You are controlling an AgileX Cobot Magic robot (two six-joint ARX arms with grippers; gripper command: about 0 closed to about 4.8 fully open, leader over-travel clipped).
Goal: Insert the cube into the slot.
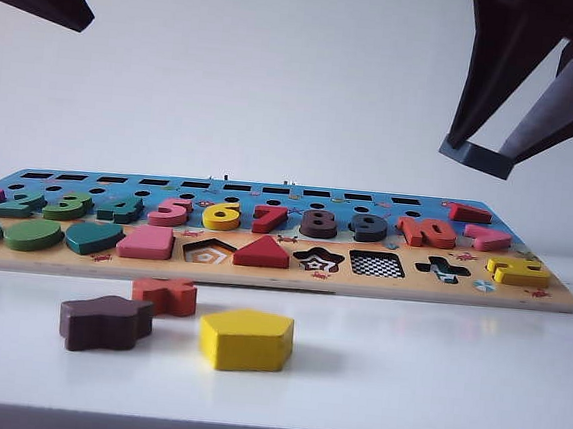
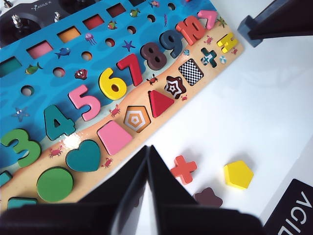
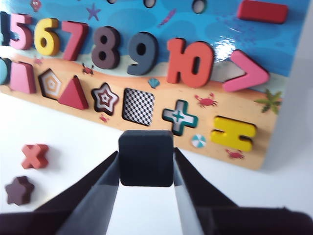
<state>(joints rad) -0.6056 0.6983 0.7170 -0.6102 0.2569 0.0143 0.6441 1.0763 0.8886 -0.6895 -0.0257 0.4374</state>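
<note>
Currently the cube (image 3: 146, 158) is clamped between the fingers of the right pincer (image 3: 146, 182), held in the air above the white counter (image 1: 433, 378), off the puzzle board (image 1: 550, 298). In the right wrist view the slot (image 3: 138, 106) with its checkerboard floor is seen at 12 o'clock from the cube, between the star recess (image 3: 105, 98) and the plus recess (image 3: 179, 117), apart from the cube. In the exterior view the right pincer (image 1: 477, 156) is seen at 2 o'clock from the slot (image 1: 376, 265), well above the board; the cube itself is seen there between the fingertips.

The left pincer (image 2: 146, 161) is seen in its wrist view with fingers pressed together, nothing held, above the counter at the board's near edge; in the exterior view only a dark part of that arm shows at the upper left corner.

On the counter the yellow pentagon block (image 1: 245, 338), the dark brown star block (image 1: 105, 321) and the red cross block (image 1: 165, 294) are laid in front of the board, the cross at 11 o'clock from the pentagon.
</note>
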